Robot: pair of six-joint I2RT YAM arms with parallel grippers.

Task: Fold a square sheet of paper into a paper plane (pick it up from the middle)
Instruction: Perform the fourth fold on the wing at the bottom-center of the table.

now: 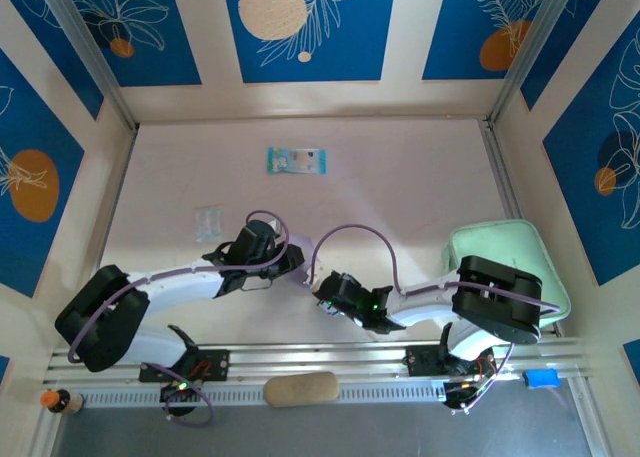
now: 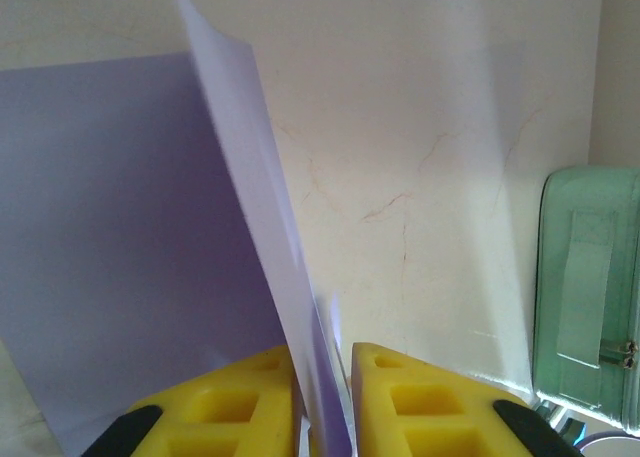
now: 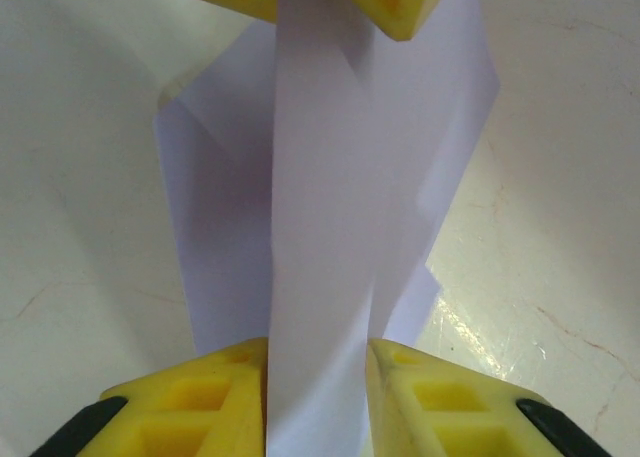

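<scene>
Left end effector [image 2: 325, 402]: yellow fingers drawn narrow around an upright fold of the lilac sheet of paper [image 2: 120, 237]. The rest of the sheet lies flat on the bench [image 2: 430, 117] to one side of the fold. Right end effector [image 3: 318, 397]: fingers part open on both sides of a raised strip of the same sheet, with the left unit's fingers around the strip's far end. Both units meet at the near centre of the bench. Mint-green tray [image 1: 500, 249] sits at the right edge. Blue-green packet [image 1: 296, 160] lies well apart, toward the far side.

White arms [image 1: 180, 282], purple cables [image 1: 350, 232], yellow hands [image 2: 325, 402] [image 3: 318, 402]
</scene>
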